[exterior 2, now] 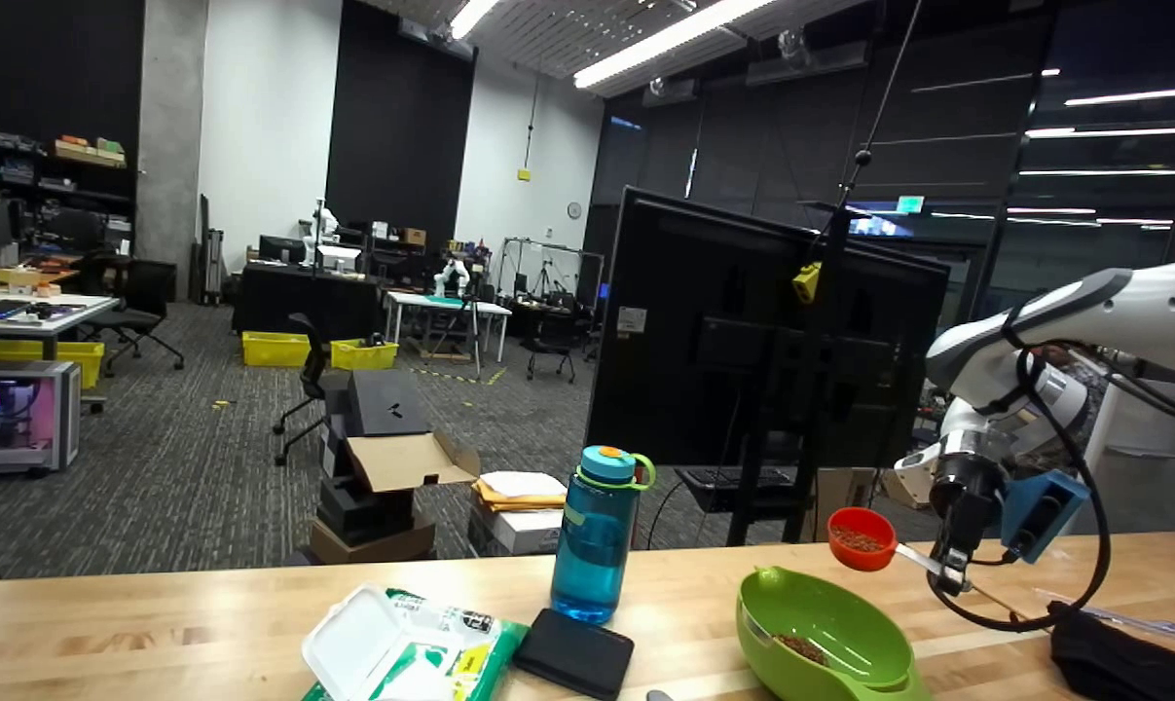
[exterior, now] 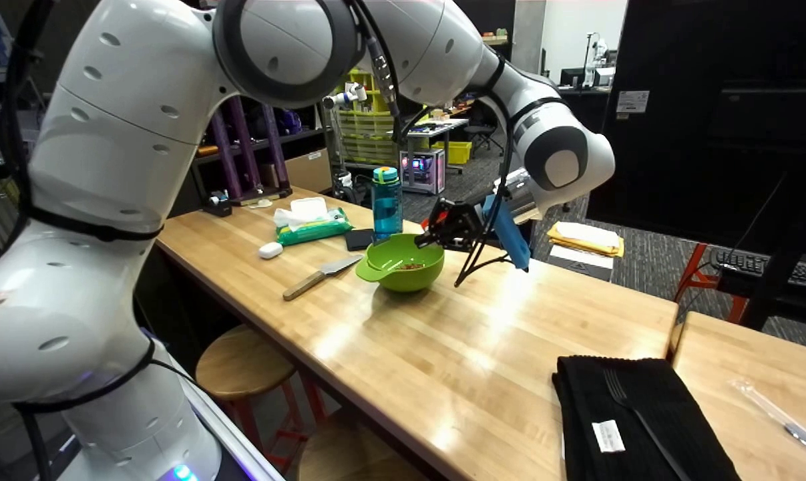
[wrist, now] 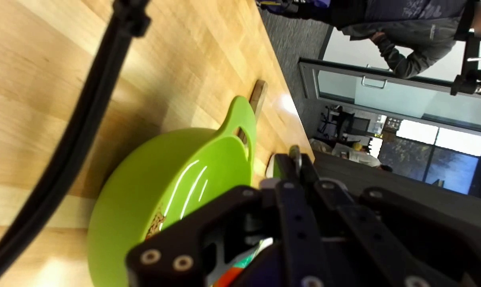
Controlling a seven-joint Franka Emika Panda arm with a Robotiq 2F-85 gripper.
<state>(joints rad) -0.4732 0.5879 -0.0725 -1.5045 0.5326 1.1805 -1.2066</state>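
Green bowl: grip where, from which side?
Probably the looped handle, pinched top and bottom, coming in from its outer end: it juts thin from the rim of the green bowl, above the table. Stay over the wooden-handled utensil near that end.

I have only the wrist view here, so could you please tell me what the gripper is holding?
Observer: In an exterior view, the gripper is shut on the handle of a red scoop.
Operator: Thank you; could you also tell me whether that scoop is empty?
Observer: It is not; small brown pieces lie in its cup.
Operator: And would you kindly say whether any cutlery lies outside my view?
Observer: Yes, in an exterior view a dark fork lies on a folded black cloth.
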